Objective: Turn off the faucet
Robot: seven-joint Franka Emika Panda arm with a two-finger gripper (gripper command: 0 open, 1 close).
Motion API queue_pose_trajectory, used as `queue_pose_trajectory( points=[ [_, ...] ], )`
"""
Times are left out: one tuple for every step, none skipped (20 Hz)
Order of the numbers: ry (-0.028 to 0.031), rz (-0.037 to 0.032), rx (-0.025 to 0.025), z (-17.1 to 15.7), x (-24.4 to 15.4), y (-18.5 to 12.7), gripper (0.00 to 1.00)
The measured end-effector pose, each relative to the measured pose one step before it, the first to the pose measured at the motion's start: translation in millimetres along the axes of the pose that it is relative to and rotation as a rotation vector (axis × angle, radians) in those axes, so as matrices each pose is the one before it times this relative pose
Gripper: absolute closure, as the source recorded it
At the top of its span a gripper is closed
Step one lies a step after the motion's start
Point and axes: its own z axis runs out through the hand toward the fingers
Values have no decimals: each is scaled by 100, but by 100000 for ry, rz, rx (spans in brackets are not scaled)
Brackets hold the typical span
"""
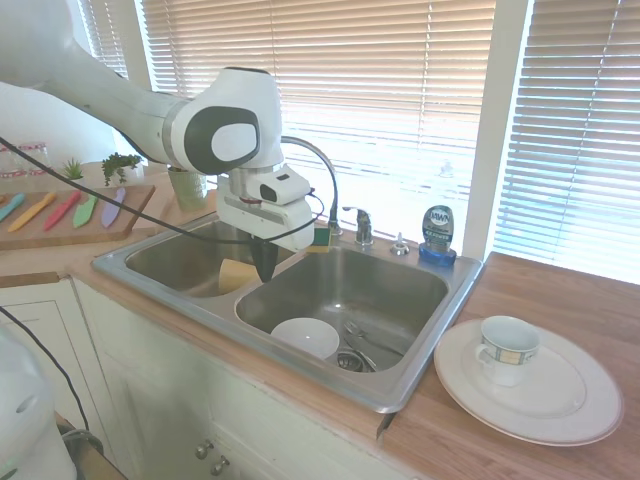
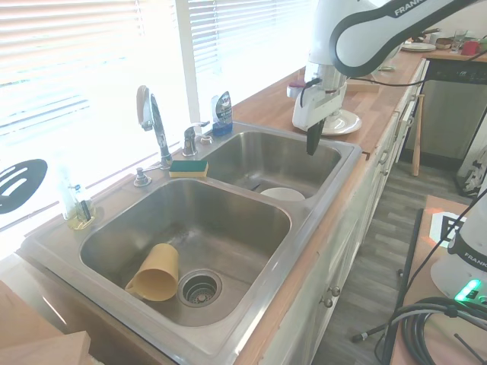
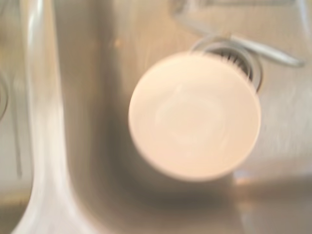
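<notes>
First exterior view: your gripper hangs with fingers pressed together, holding nothing, over the sink divider; the faucet arches behind it, its lever handle to the right of it.

Second exterior view: the gripper hovers above the basin's front edge, well apart from the faucet.

Wrist view: a white bowl lies directly below you, blurred.

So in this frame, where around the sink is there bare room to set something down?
The wood counter between the sink's rim and the white plate is bare. The left basin floor past the yellow cup and drain is open too. The back deck is crowded: faucet, sponge, soap bottle. The right basin holds a white bowl.
</notes>
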Motion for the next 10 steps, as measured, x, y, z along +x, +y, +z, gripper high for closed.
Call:
queue_pose_trajectory(
  points=[
    [179, -531, 27, -87, -675, 358, 100],
    [132, -418, 45, -23, -493, 248, 100],
    [-14, -308, 43, 1, -320, 148, 100],
    [-236, -361, -91, 62, -216, 106, 100],
    [-234, -195, -110, 108, -124, 65, 0],
    [-303, -35, -113, 75, -76, 14, 0],
    [-221, 1, 44, 12, -50, -27, 0],
    [-125, -24, 117, 2, -56, -52, 0],
    [-17, -94, 12, 2, -53, -49, 0],
    [2, -105, -6, 2, -50, -46, 0]
  ],
)
